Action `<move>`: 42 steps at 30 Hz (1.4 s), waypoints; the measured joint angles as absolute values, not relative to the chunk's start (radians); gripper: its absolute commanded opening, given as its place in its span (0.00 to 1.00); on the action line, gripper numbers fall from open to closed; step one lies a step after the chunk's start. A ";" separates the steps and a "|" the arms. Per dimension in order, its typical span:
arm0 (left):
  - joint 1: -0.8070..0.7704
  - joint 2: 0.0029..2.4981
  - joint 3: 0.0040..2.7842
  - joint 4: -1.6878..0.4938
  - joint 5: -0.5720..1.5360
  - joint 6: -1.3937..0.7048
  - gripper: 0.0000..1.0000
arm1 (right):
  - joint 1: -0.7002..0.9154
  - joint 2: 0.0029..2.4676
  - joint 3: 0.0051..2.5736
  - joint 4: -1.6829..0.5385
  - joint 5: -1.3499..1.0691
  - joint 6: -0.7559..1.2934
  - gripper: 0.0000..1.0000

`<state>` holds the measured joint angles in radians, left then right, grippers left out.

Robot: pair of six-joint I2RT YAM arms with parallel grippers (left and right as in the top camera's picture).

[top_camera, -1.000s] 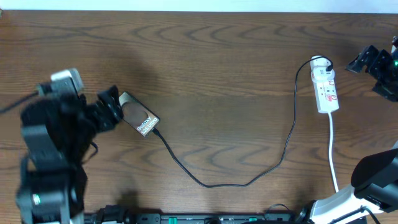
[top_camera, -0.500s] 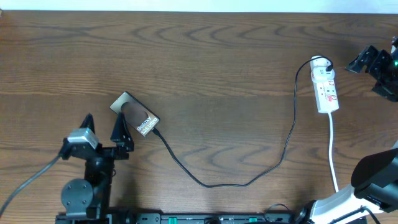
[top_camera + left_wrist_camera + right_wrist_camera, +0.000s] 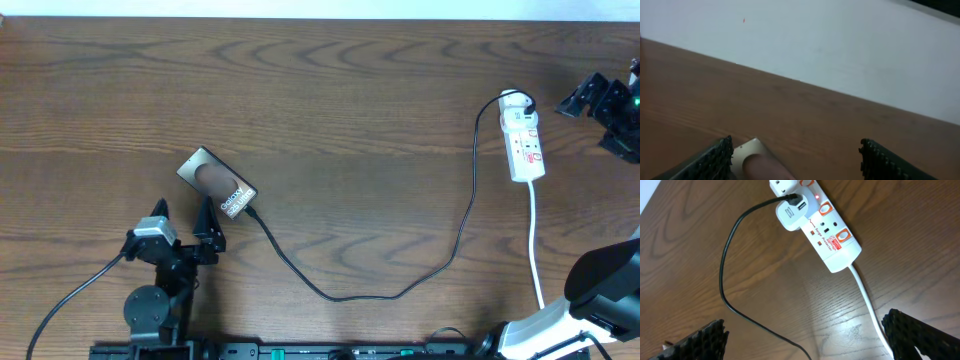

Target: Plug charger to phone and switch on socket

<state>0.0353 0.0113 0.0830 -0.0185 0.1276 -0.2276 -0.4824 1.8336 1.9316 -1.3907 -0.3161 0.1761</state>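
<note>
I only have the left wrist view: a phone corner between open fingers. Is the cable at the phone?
Observer: Overhead, the charger reaches the right-hand end of the phone; whether it is seated is too small to judge.
Operator: Where's the other end?
Observer: In a white adapter on the socket.
Operator: And the right gripper?
Observer: The right gripper is open, off to the socket's right, touching nothing.

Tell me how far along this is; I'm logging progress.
Done, apparently: the charger runs into the phone. In hand: nothing; the left gripper and right gripper both have open jaws. Left: the socket switch, though a red glow by its adapter may mean it's on.
</note>
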 measured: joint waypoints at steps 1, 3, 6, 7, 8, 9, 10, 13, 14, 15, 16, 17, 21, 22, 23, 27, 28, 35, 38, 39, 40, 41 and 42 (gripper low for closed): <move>0.035 0.011 0.074 -0.018 0.128 -0.228 0.79 | -0.482 1.834 1.932 -1.391 -0.316 0.176 0.99; 0.035 0.010 0.051 -0.019 0.128 -0.228 0.79 | -0.482 1.834 1.932 -1.391 -0.316 0.176 0.99; 0.035 0.013 0.022 -0.026 0.125 -0.228 0.79 | -0.482 1.834 1.932 -1.391 -0.315 0.176 0.99; 0.035 0.011 0.022 -0.028 0.123 -0.228 0.79 | -0.482 1.834 1.932 -1.391 -0.316 0.176 0.99; 0.035 0.011 0.022 -0.028 0.121 -0.228 0.79 | -0.482 1.834 1.932 -1.391 -0.316 0.176 0.99; 0.035 0.011 0.022 -0.028 0.119 -0.228 0.79 | -0.482 1.834 1.932 -1.391 -0.316 0.176 0.99; 0.035 0.011 0.022 -0.028 0.116 -0.228 0.79 | -0.482 1.834 1.932 -1.391 -0.315 0.176 0.99; 0.035 0.011 0.022 -0.028 0.113 -0.228 0.79 | -0.482 1.834 1.932 -1.391 -0.316 0.176 0.99; 0.035 0.011 0.022 -0.028 0.113 -0.228 0.79 | -0.482 1.834 1.932 -1.391 -0.315 0.176 0.99; 0.035 0.011 0.022 -0.028 0.113 -0.228 0.79 | -0.482 1.834 1.932 -1.391 -0.316 0.176 0.99; 0.035 0.011 0.022 -0.028 0.113 -0.228 0.79 | -0.482 1.834 1.932 -1.391 -0.316 0.176 0.99; 0.035 0.011 0.022 -0.028 0.113 -0.228 0.79 | -0.482 1.834 1.932 -1.391 -0.315 0.176 0.99; 0.035 0.011 0.022 -0.028 0.113 -0.228 0.79 | -0.482 1.834 1.932 -1.391 -0.316 0.176 0.99; 0.035 0.011 0.022 -0.028 0.113 -0.228 0.79 | -0.482 1.834 1.932 -1.391 -0.315 0.176 0.99; 0.035 0.011 0.022 -0.028 0.113 -0.228 0.79 | -0.482 1.834 1.932 -1.391 -0.315 0.176 0.99; 0.035 0.011 0.022 -0.028 0.113 -0.228 0.79 | -0.482 1.834 1.932 -1.391 -0.316 0.176 0.99; 0.035 0.011 0.022 -0.028 0.113 -0.228 0.79 | -0.482 1.834 1.932 -1.391 -0.315 0.176 0.99; 0.035 0.011 0.022 -0.029 0.113 -0.228 0.79 | -0.482 1.834 1.932 -1.391 -0.315 0.176 0.99; 0.035 0.011 0.022 -0.028 0.113 -0.228 0.79 | -0.482 1.834 1.932 -1.391 -0.316 0.176 0.99; 0.035 0.011 0.022 -0.028 0.113 -0.228 0.79 | -0.482 1.834 1.932 -1.391 -0.315 0.176 0.99; 0.035 0.011 0.022 -0.028 0.113 -0.228 0.80 | -0.482 1.834 1.932 -1.391 -0.315 0.176 0.99; 0.035 0.011 0.022 -0.028 0.113 -0.228 0.79 | -0.482 1.834 1.932 -1.391 -0.316 0.176 0.99; 0.035 0.011 0.022 -0.028 0.113 -0.228 0.79 | -0.482 1.834 1.932 -1.391 -0.315 0.176 0.99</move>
<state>0.0353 0.0109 0.0223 -0.0284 0.1127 -0.2279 -0.4824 1.8336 1.9320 -1.3907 -0.3153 0.1764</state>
